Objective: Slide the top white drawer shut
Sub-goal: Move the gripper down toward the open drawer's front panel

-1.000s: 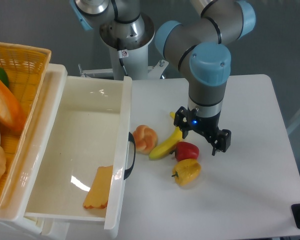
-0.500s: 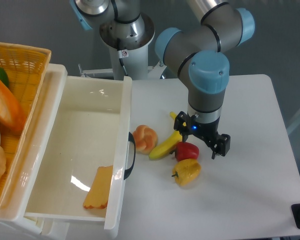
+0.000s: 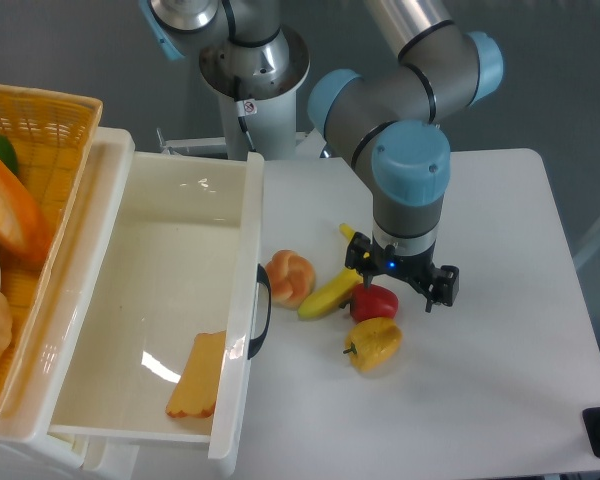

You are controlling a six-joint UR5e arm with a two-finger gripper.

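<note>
1. The arm (image 3: 405,85) has silver-grey cylindrical links, with light blue round caps on its joints.
2. A grey base column (image 3: 252,75) carries a small red-and-white sticker.
3. The black tool (image 3: 400,283) shows a small lit blue light on its body.

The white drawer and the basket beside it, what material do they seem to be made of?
The white drawer looks like glossy moulded plastic: bright reflections show on its floor and rim. Its handle seems black plastic, too. The basket looks like yellow woven wicker, with visible weave.
</note>
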